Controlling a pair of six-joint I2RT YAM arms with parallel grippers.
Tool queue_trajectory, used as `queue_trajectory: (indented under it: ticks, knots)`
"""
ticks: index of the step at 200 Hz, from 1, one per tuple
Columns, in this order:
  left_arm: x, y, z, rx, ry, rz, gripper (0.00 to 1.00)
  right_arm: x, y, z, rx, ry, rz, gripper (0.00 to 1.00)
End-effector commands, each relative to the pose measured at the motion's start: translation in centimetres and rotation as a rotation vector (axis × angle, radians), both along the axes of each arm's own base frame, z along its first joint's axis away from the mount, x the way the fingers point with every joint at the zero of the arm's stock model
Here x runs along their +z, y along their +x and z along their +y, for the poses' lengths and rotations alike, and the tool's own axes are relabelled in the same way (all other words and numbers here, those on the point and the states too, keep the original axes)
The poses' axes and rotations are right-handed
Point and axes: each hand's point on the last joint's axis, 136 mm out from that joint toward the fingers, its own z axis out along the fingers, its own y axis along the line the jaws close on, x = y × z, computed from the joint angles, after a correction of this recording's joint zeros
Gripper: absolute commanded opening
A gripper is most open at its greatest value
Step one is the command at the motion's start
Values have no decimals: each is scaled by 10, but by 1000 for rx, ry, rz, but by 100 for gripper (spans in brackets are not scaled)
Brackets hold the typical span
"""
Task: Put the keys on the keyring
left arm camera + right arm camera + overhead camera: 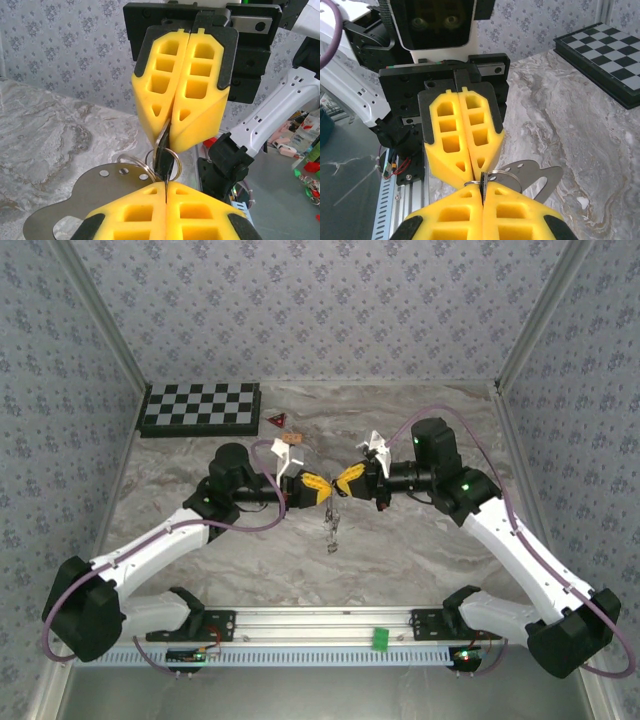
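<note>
— Both grippers meet tip to tip above the table. We see the left gripper [326, 494] with its yellow fingers pressed together, pinching the keyring [496, 173] as far as we can tell. The right gripper [342, 486] is clamped on one key [162, 161].
— How do we describe that key?
— It has a black oblong head, with thin grey metal running up between the right gripper's fingertips. It sits between the two pairs of tips, the ring's silvery loops right against it. A flat silvery plate [95, 192] with small holes hangs from the ring beside the left gripper. A thin bunch [331, 530] dangles just below both grippers, too small for us to sort out.
— And the surroundings?
— Under the grippers we have a marbled grey-and-beige table [430, 550]. Grey-blue flowered wallpaper [320, 310] covers the walls behind and to both sides. Beyond the left gripper lie an orange piece [292, 441], a red triangle [277, 420] and, farther off, a black-and-white chessboard [200, 408].
</note>
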Motion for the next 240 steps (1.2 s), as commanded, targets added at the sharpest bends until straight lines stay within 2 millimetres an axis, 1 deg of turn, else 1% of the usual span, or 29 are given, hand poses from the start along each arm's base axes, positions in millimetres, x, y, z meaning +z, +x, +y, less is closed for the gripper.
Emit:
queue_trajectory:
  ticks: [1, 15, 24, 37, 49, 64, 75, 94, 110, 129, 147, 158, 159, 164, 187, 212, 240]
  knots:
    - [14, -3, -1, -18, -15, -55, 0, 15, 1, -3, -18, -5, -58, 0]
    - [13, -1, 0, 3, -7, -59, 0, 13, 6, -7, -53, -22, -63, 0]
    - [13, 1, 2, 19, -6, -63, 10, 11, 10, -9, -82, -39, -62, 0]
    - [15, 4, 5, 46, -9, -70, 28, 7, 16, -11, -115, -62, -60, 0]
    - [17, 8, 8, 76, -15, -79, 40, 4, 19, -12, -128, -77, -51, 0]
    - [20, 13, 14, 127, -24, -87, 49, 2, 23, -12, -143, -88, -49, 0]
    - [23, 19, 18, 169, -32, -93, 51, -1, 27, -12, -153, -98, -45, 0]
    - [27, 29, 27, 258, -50, -92, 67, -7, 36, -12, -182, -123, -40, 0]
    - [31, 36, 34, 331, -65, -89, 76, -15, 46, -10, -202, -150, -32, 0]
    - [33, 42, 45, 409, -83, -83, 83, -26, 59, -8, -220, -177, -22, 0]
    - [31, 45, 54, 470, -89, -80, 85, -32, 74, -5, -246, -191, -25, 0]
    - [30, 47, 59, 500, -93, -78, 86, -41, 84, -4, -269, -212, -20, 0]
    - [29, 47, 59, 503, -93, -77, 86, -34, 86, -4, -273, -204, -34, 0]
    - [30, 46, 61, 511, -98, -79, 87, -30, 93, -3, -282, -202, -47, 0]
    - [30, 45, 69, 545, -106, -87, 90, -33, 118, 0, -314, -217, -50, 0]
    - [30, 46, 75, 574, -103, -98, 91, -36, 144, 13, -324, -217, -48, 0]
    - [29, 46, 79, 588, -104, -105, 93, -46, 179, 28, -346, -206, -15, 0]
